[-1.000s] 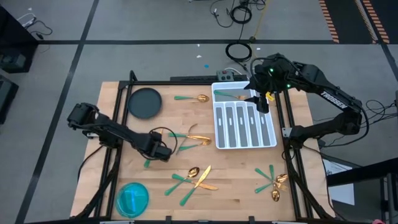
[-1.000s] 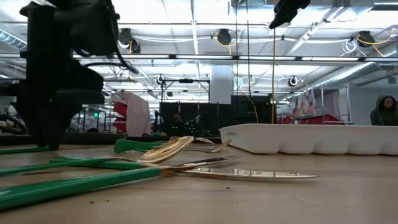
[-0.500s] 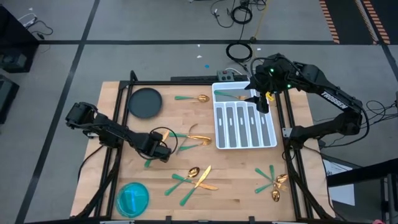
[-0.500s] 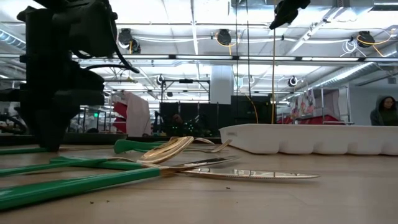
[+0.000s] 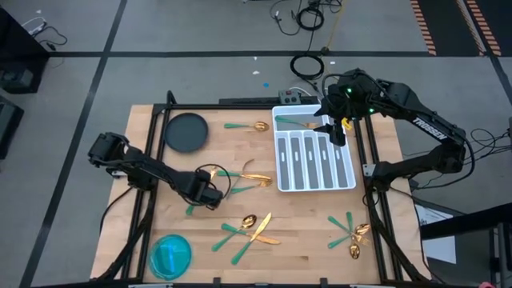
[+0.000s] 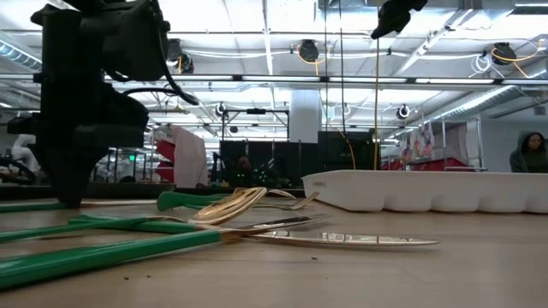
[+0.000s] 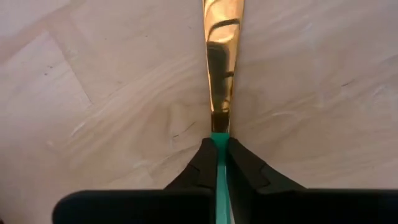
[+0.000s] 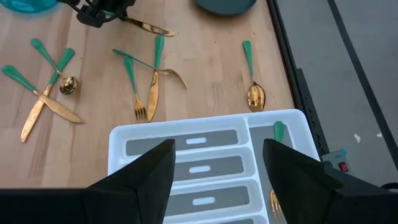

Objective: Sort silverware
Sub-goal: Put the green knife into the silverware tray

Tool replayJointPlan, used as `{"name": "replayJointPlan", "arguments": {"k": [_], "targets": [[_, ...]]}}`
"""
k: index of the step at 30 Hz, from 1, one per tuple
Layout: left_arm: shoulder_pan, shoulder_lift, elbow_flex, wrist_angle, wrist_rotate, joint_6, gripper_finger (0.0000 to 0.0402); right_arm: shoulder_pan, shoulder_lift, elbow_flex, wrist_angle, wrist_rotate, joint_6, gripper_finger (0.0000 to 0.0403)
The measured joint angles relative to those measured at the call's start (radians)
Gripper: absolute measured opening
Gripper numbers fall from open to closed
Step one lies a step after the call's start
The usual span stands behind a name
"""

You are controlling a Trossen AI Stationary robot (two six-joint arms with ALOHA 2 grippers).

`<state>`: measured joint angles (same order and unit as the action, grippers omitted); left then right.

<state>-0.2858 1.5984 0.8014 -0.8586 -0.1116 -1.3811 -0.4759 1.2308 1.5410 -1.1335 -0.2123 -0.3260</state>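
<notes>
My left gripper (image 5: pixel 210 194) (image 7: pixel 219 163) stands at the table's left middle, pointing down, shut on a knife (image 7: pixel 222 56) with a gold blade and a teal handle. More silverware lies scattered on the wood: a spoon (image 5: pixel 248 126) at the far side, a fork and knife (image 5: pixel 250 179) beside the tray, a crossed group (image 5: pixel 250 228) near the front, and another group (image 5: pixel 352 232) at the front right. My right gripper (image 5: pixel 336 132) (image 8: pixel 217 174) hangs open above the white divided tray (image 5: pixel 316 182), touching nothing. One green-handled piece (image 8: pixel 278 130) lies in the tray's far compartment. My left gripper pinches the knife's teal handle (image 7: pixel 219 149) between its two fingers, right where the handle meets the gold blade. The fingers come from above, pointing down, one on each side of the handle. The knife lies flat on the table.
A dark plate (image 5: pixel 186 132) sits at the far left and a blue bowl (image 5: pixel 170 254) at the near left corner. A black frame rail (image 5: pixel 149 160) runs along the table's left side. A person (image 6: pixel 531 152) shows far behind the table.
In the low view my left gripper's fingers have drawn together at the table top; the arm has otherwise kept its place. The knife still lies on the wood.
</notes>
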Motion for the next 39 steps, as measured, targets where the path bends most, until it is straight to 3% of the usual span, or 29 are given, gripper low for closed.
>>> {"name": "replayJointPlan", "arguments": {"k": [13, 19, 23, 27, 29, 34, 39], "targets": [[0.0, -0.027, 0.034, -0.032, -0.045, -0.073, 0.0001, 0.0, 0.0, 0.0, 0.001, 0.0, -0.015, 0.0238], [0.021, -0.045, 0.121, -0.292, -0.094, -0.02, 0.0031, 0.0, 0.025, 0.001, 0.014, 0.002, -0.051, 0.0242], [0.019, -0.166, 0.214, -0.362, -0.283, -0.001, 0.0056, 0.002, 0.12, 0.001, 0.029, -0.005, -0.057, 0.0251], [-0.043, -0.373, 0.264, -0.356, -0.531, 0.0, 0.006, 0.008, 0.219, 0.001, 0.105, -0.092, -0.061, 0.0253], [-0.078, -0.483, 0.265, -0.337, -0.6, 0.0, 0.0061, 0.028, 0.277, 0.001, 0.149, -0.099, -0.085, 0.0253], [-0.107, -0.639, 0.257, -0.437, -0.504, -0.02, 0.0061, 0.092, 0.411, 0.001, 0.205, -0.145, -0.097, 0.0253], [-0.106, -0.627, 0.144, -0.632, -0.413, -0.224, 0.005, 0.15, 0.469, 0.001, 0.212, -0.258, -0.044, 0.0253]]}}
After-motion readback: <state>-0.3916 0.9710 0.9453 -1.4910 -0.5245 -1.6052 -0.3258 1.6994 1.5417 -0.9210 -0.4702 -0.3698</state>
